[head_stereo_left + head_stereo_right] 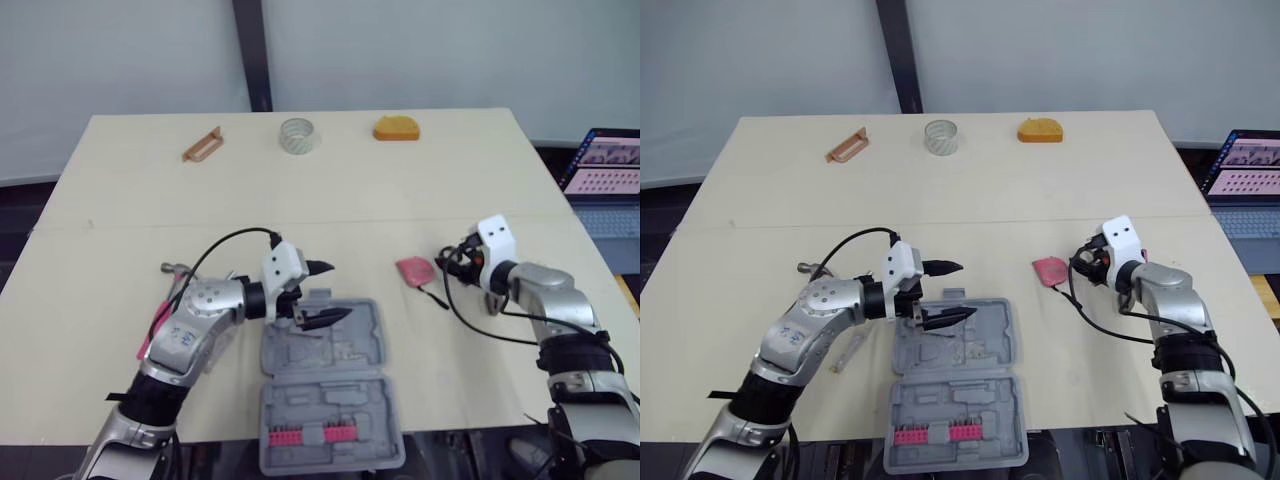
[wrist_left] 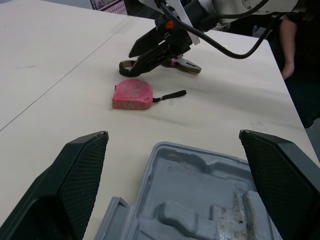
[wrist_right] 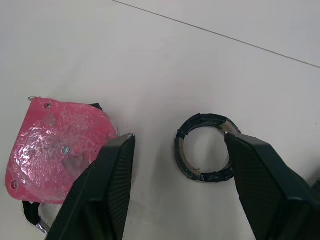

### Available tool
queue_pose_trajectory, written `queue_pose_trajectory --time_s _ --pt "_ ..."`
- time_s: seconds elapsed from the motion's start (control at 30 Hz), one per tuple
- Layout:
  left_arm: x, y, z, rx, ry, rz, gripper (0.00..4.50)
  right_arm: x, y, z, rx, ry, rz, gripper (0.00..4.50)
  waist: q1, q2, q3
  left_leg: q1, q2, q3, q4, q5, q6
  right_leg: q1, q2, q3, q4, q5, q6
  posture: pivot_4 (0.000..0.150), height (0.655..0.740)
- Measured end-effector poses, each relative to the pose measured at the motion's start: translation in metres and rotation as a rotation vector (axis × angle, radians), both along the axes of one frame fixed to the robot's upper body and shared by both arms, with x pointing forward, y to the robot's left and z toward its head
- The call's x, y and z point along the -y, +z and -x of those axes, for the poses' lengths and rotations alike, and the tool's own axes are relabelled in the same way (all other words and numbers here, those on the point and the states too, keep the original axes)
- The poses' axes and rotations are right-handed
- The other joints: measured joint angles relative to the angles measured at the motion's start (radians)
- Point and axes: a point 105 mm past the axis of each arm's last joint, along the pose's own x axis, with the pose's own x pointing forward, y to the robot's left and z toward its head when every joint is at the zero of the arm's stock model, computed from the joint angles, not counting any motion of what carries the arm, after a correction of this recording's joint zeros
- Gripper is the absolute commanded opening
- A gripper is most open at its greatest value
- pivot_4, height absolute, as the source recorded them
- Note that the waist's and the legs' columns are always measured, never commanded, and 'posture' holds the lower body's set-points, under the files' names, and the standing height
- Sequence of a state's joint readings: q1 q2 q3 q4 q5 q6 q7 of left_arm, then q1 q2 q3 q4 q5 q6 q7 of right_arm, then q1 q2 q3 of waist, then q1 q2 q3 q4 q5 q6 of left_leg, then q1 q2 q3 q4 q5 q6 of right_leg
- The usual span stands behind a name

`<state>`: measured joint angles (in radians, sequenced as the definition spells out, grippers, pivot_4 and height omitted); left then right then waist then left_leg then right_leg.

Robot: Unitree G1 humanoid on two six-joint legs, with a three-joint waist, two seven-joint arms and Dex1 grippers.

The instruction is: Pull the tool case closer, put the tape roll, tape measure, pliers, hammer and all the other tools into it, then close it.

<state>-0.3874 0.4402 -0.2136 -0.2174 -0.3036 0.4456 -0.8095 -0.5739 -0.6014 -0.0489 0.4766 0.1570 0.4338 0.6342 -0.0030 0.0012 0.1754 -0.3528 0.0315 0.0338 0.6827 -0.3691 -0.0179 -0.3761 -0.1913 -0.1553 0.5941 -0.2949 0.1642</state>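
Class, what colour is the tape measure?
The tape measure is pinkish red; the right wrist view shows it best.

Illumination over the tabletop (image 1: 400, 190) is bright, even and diffuse, arriving from overhead. Shadows are soft-edged and short. One hugs the near side of the tape measure (image 3: 55, 150), and a faint one lies within the black tape roll (image 3: 207, 176). The tape measure's glossy face shows small pale highlights. Recesses of the tool case (image 1: 350, 345) read slightly darker. A laptop screen (image 1: 605, 165) glows beyond the tabletop's right edge.
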Motion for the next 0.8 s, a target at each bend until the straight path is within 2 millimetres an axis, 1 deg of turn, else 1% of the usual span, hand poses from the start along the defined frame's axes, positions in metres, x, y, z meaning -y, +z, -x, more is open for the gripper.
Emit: queue_pose_trajectory --time_s 0.03,0.13,0.37,0.53,0.7,0.8 --pt "0.001 0.0 0.0 -0.001 -0.002 0.003 4.5 0.0 0.0 0.0 0.0 0.001 -0.001 2.82 0.0 0.0 0.0 0.0 0.0 0.0 0.0 0.0 0.0 0.0 0.0 0.0 0.0 0.0 0.0 0.15 0.74" --pt "0.002 -0.001 0.0 -0.004 -0.002 0.003 4.5 -0.004 -0.001 -0.001 0.001 0.007 -0.01 2.03 0.0 0.0 0.0 0.0 0.0 0.0 0.0 0.0 0.0 0.0 0.0 0.0 0.0 0.0 0.0 0.15 0.74" --pt "0.005 -0.006 -0.001 -0.019 -0.001 0.003 4.5 -0.005 0.0 -0.002 0.003 0.009 -0.014 2.03 0.0 0.0 0.0 0.0 0.0 0.0 0.0 0.0 0.0 0.0 0.0 0.0 0.0 0.0 0.0 0.15 0.74" --pt "0.005 -0.006 -0.001 -0.013 -0.001 0.0 4.5 -0.004 -0.007 -0.003 -0.011 -0.012 -0.022 2.03 0.0 0.0 0.0 0.0 0.0 0.0 0.0 0.0 0.0 0.0 0.0 0.0 0.0 0.0 0.0 0.15 0.74" --pt "0.006 -0.004 -0.003 0.014 0.003 0.007 4.5 -0.004 -0.006 -0.01 -0.003 -0.03 -0.019 2.03 -0.001 0.0 0.0 0.0 0.0 0.0 0.0 0.0 0.0 0.0 0.0 0.0 0.0 0.0 0.0 0.15 0.74" --pt "0.008 -0.004 -0.003 0.024 0.006 0.013 4.5 -0.005 -0.01 -0.012 -0.009 -0.039 -0.026 2.03 -0.001 0.0 0.0 0.0 0.0 0.0 0.0 0.0 0.0 0.0 0.0 0.0 0.0 0.0 0.0 0.15 0.74"
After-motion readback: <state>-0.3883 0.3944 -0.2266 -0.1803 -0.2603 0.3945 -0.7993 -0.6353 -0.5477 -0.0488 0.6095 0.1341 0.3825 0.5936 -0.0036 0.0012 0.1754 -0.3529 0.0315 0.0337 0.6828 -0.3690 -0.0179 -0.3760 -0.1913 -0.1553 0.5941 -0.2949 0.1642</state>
